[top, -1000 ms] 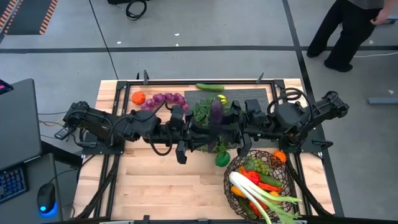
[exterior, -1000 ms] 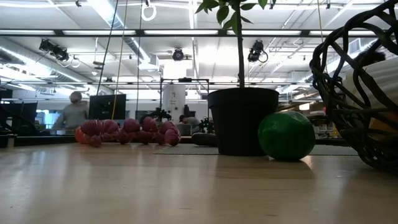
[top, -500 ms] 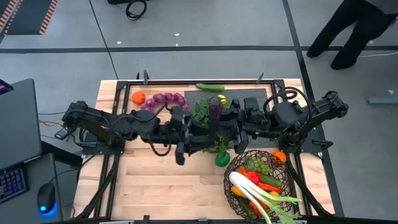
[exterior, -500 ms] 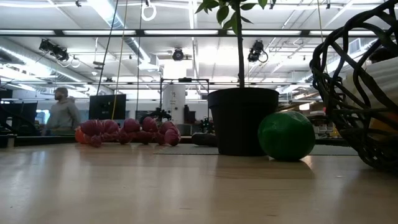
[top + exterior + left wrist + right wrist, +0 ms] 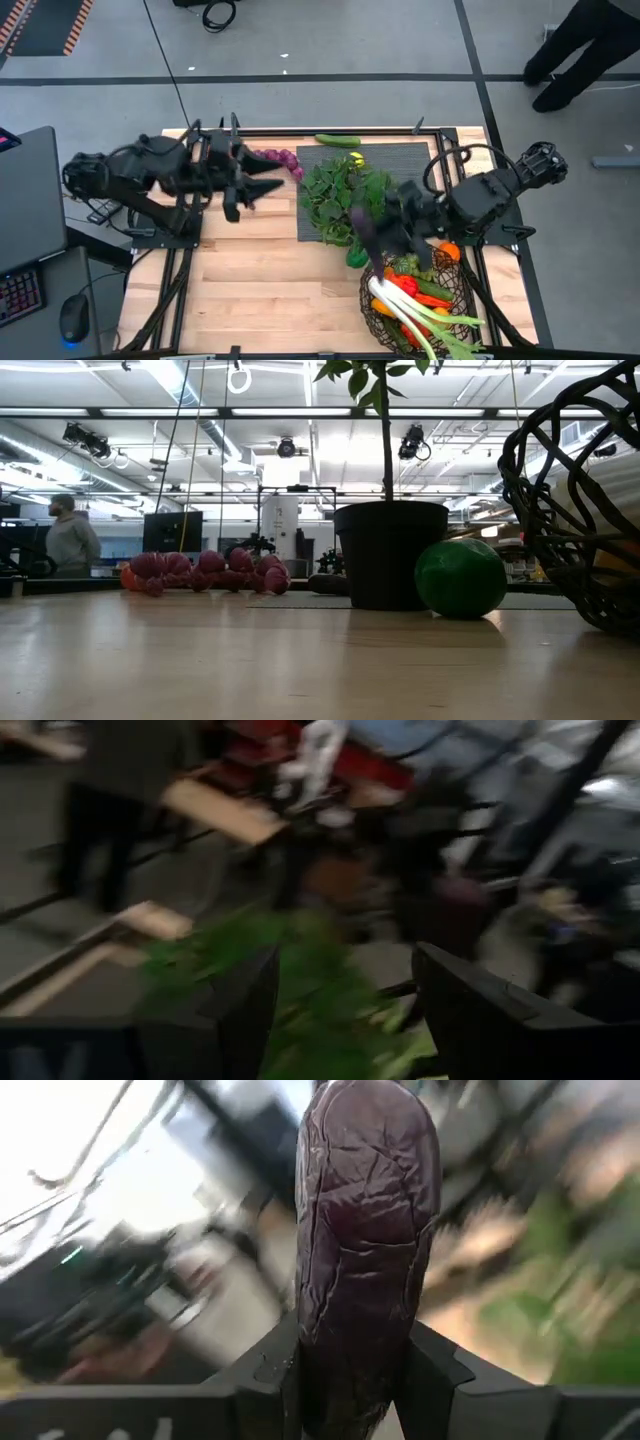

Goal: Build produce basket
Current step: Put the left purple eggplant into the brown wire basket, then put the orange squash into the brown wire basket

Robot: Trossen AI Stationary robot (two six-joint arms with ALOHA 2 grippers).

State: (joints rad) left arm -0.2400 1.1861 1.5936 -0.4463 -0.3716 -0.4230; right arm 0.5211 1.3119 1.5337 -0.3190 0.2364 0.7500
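My right gripper [image 5: 368,238] is shut on a dark purple eggplant [image 5: 365,1230] and holds it in the air beside the potted plant [image 5: 340,190], high above the green lime [image 5: 355,257] and close to the wire basket [image 5: 372,300]. The basket holds a leek, green grapes, a red chili and other produce. My left gripper [image 5: 255,185] is open and holds nothing; it hovers at the table's far left, by the purple onions [image 5: 278,158]. A cucumber [image 5: 337,140] and a lemon [image 5: 357,158] lie at the far edge. My right gripper pinches the eggplant near one end [image 5: 350,1365] between its two fingers [image 5: 268,1380]. The fingers come about level from the table's right side and lie across the eggplant. The eggplant is lifted clear of everything, and most of its wrinkled body juts out past the fingers.
An orange tomato [image 5: 450,252] lies on the table against the basket's far side. A black ribbed mat [image 5: 400,155] lies under the plant. The lime [image 5: 460,577] rests on the wood beside the pot [image 5: 390,555]. A person walks on the floor beyond the table's far right corner.
Both grippers were together at the eggplant above the plant. My left gripper has let go and drawn back fast toward the table's left edge. My right gripper has kept the eggplant, turned, and carried it toward the near edge and the basket.
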